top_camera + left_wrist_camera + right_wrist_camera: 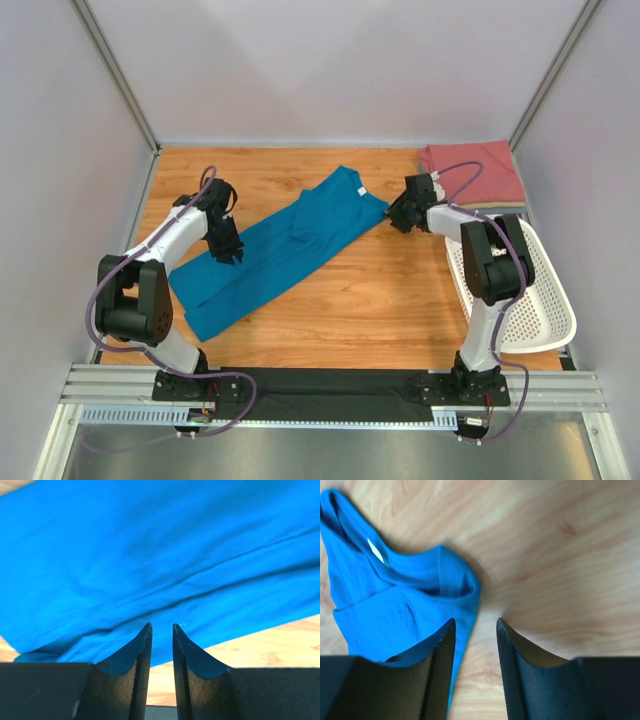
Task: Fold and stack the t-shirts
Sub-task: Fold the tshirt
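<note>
Teal-blue t-shirt point(275, 255): long axis runs from the table's point(380, 310) near-left corner toward the far-right.
My left gripper point(161, 626), jaws slightly apart, is over its left edge; my right gripper point(476, 621), jaws apart and empty, is beside the collar.

I see a wood-grain surface point(380, 300). A teal-blue t-shirt point(290, 250) lies on it left of centre, stretched diagonally with the hem end at near left and the collar at far right; it is wrinkled and one side is folded over. A salmon-red t-shirt point(475, 170) sits folded in the far right corner. A white perforated basket point(560, 305) sits along the right edge, just nearer than the red one and apart from the teal.
</note>
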`<state>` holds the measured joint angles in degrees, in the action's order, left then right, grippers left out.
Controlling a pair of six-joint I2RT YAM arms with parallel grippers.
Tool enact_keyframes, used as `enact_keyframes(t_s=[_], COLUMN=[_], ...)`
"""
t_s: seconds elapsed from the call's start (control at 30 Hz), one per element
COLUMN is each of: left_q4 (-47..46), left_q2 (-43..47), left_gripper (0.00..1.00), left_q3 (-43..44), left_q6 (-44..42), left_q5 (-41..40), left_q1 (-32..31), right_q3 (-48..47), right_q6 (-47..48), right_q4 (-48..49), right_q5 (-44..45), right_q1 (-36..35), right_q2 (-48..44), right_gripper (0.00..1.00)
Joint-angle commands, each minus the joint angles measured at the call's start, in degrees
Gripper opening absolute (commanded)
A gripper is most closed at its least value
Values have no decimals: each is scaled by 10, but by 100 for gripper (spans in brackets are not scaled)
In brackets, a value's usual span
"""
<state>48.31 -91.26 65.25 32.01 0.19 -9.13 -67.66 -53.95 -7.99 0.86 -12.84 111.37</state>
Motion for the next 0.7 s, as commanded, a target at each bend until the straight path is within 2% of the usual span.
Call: enact_keyframes(t_s=[0.0,0.17,0.27,0.3,0.33,0.57,0.67], left_q4=[-9,-7,-11,-12,-13,11,23], left_q2=[11,14,7,3,-6,-62,-81], left_gripper=[30,30,30,30,30,31,31], left_q3=[18,37,44,47,53,104,119], left_q6=[-7,-12,-13,-12,-12,-49,-67], left_q5=[28,17,9,9,9,-21,-17], left_q1=[-1,-1,-3,-3,-3,-3,-3], right_q3=[-30,-41,-62,-71,-81,-214,-315], right_q6=[-4,-2,5,10,17,98,130], right_q4=[19,24,9,3,0,-38,-70], right_q5=[17,19,19,19,21,1,-41], right_q1=[2,11,22,25,27,55,70], right_q2=[33,56,75,81,90,159,213], right_gripper=[39,29,14,3,0,0,0])
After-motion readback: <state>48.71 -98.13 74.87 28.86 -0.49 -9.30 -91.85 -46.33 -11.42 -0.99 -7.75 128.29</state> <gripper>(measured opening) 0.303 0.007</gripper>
